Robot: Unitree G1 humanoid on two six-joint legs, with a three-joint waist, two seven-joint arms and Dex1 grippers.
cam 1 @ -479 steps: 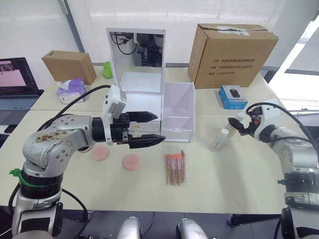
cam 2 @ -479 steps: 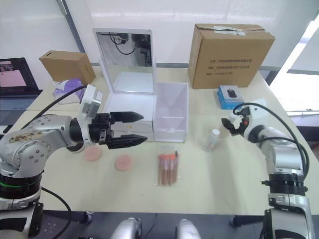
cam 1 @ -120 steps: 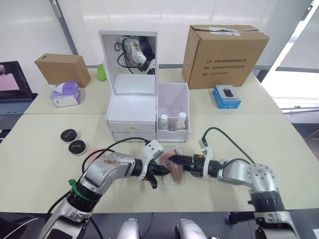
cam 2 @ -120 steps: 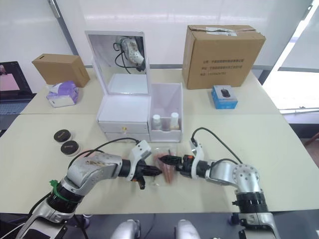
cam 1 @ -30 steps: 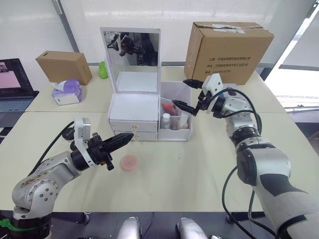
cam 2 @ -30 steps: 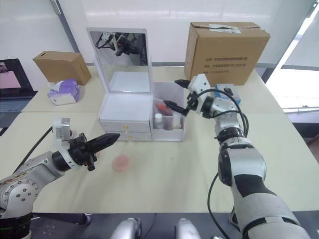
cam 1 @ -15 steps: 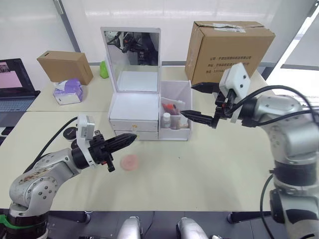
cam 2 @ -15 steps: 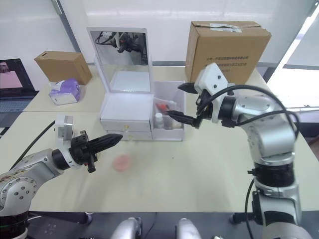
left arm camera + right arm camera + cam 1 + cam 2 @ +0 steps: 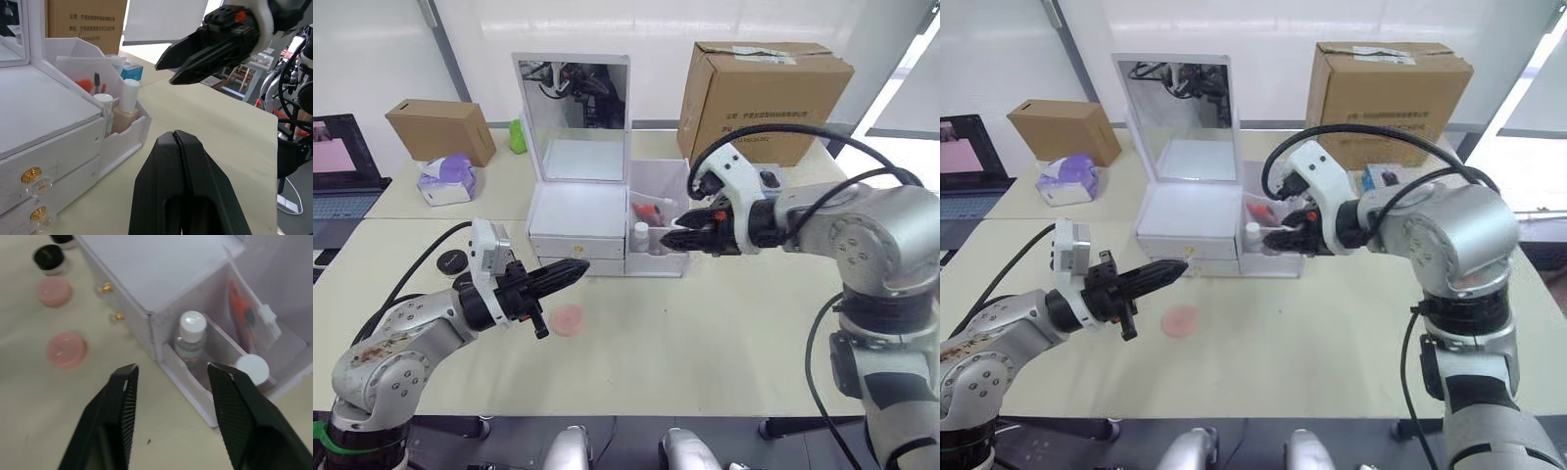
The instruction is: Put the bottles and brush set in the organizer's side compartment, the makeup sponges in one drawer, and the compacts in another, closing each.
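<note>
1. Your white cosmetics organizer with the raised mirror lid [image 9: 578, 211] stands at the middle of the pale tabletop [image 9: 724, 323]. Both of its gold-knobbed drawers [image 9: 44, 188] are shut.
2. Look at the organizer's open side compartment [image 9: 220, 382]. The small clear bottle with a white cap [image 9: 190, 340] and the beige bottle with a white cap [image 9: 128, 100] stand upright at its front. The clear pouch of orange-handled brushes [image 9: 244, 316] leans against the wall behind them.
3. Your right gripper [image 9: 677, 232] hangs just in front of that compartment, touching nothing. In the right wrist view its two black fingers [image 9: 117, 406] are spread wide apart and hold nothing.
4. Your left gripper [image 9: 576, 270] is held above the tabletop, pointing toward the drawer fronts. Its fingers [image 9: 181, 161] are pressed together with nothing between them.
5. One round pink makeup sponge [image 9: 570, 319] lies on the tabletop just below the left gripper's tip. A second pink sponge [image 9: 55, 290] lies farther to your left, near the compacts.
6. Two round black compacts [image 9: 48, 257] sit on the tabletop to the left of the organizer; the left arm partly hides them in the head views.
7. Behind the organizer you have a large cardboard box [image 9: 764, 93] on the right. A small cardboard box [image 9: 440, 129] and a purple tissue pack [image 9: 448, 178] sit on the left.
</note>
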